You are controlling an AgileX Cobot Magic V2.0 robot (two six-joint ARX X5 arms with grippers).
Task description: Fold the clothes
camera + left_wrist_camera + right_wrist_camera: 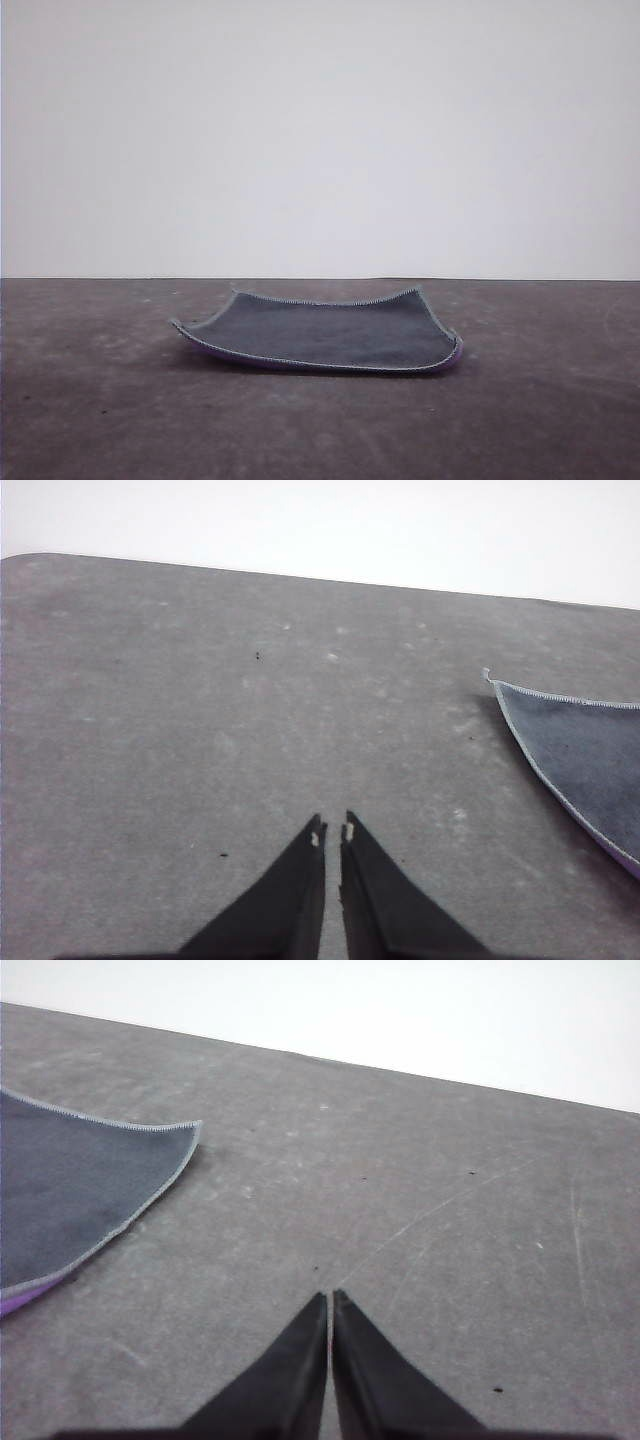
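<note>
Front view: the cloth (325, 330), a small square of soft fabric, lies unfolded near the middle of the dark grey surface (100, 400), dark grey face upward. Its light grey stitched edging runs round all four sides. The corners curl slightly upward, and a strip of the bright purple underside shows along the near edge and at the near right corner. A plain pale wall (320, 130) rises behind the surface.

Left wrist view: the left gripper (333, 832) hangs above bare surface with its jaws nearly together, a thin gap between the two black tips. One corner of the cloth (585, 755) lies well apart from the tips, off to one side; its edging and a sliver of purple at the lower margin are visible.

Right wrist view: the right gripper (329, 1298) hangs above bare surface with its jaws pressed together, nothing between them. A curled corner of the cloth (80, 1185) lies well apart from the tips, dark grey face up, purple showing beneath its near edge. Fine pale scratches and small dark specks mark the surface here
</note>
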